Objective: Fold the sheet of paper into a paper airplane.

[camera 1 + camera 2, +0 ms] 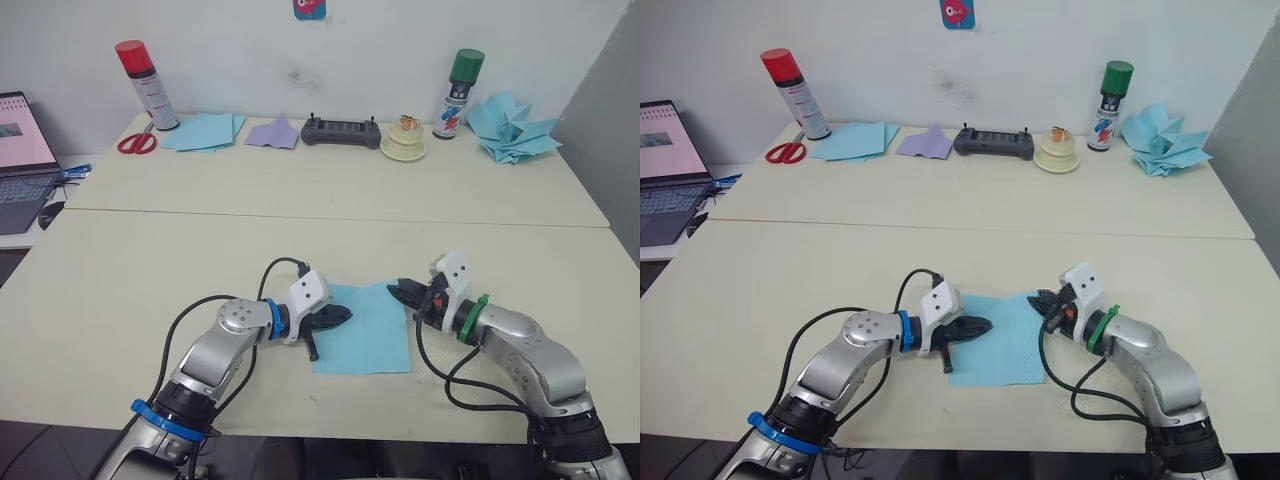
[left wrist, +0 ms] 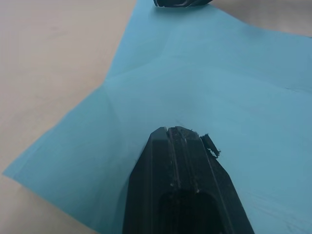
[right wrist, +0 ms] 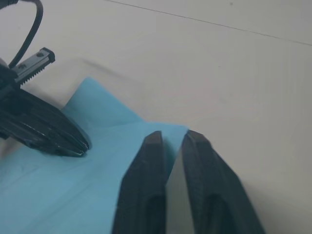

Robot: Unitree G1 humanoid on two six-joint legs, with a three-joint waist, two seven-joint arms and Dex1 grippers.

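Note:
The sheet of paper [image 1: 365,330] is light blue with faint creases and lies flat near the table's front edge, between my two arms. My left gripper [image 1: 343,316] is shut, and its tips rest on the sheet's left part [image 2: 204,87], pointing right. My right gripper [image 1: 402,290] hovers at the sheet's far right corner [image 3: 168,134]. Its fingers [image 3: 151,151] stand open by a narrow gap, and the paper's edge shows in that gap. The left gripper's black fingers [image 3: 48,134] also show in the right wrist view, lying on the sheet.
Along the back wall stand a red-capped spray can [image 1: 147,85], scissors [image 1: 137,143], a pile of blue sheets [image 1: 200,130], a purple paper piece [image 1: 272,133], a black controller [image 1: 341,131], a green-capped can [image 1: 458,93] and a heap of blue paper shapes [image 1: 512,128]. A laptop [image 1: 20,160] sits far left.

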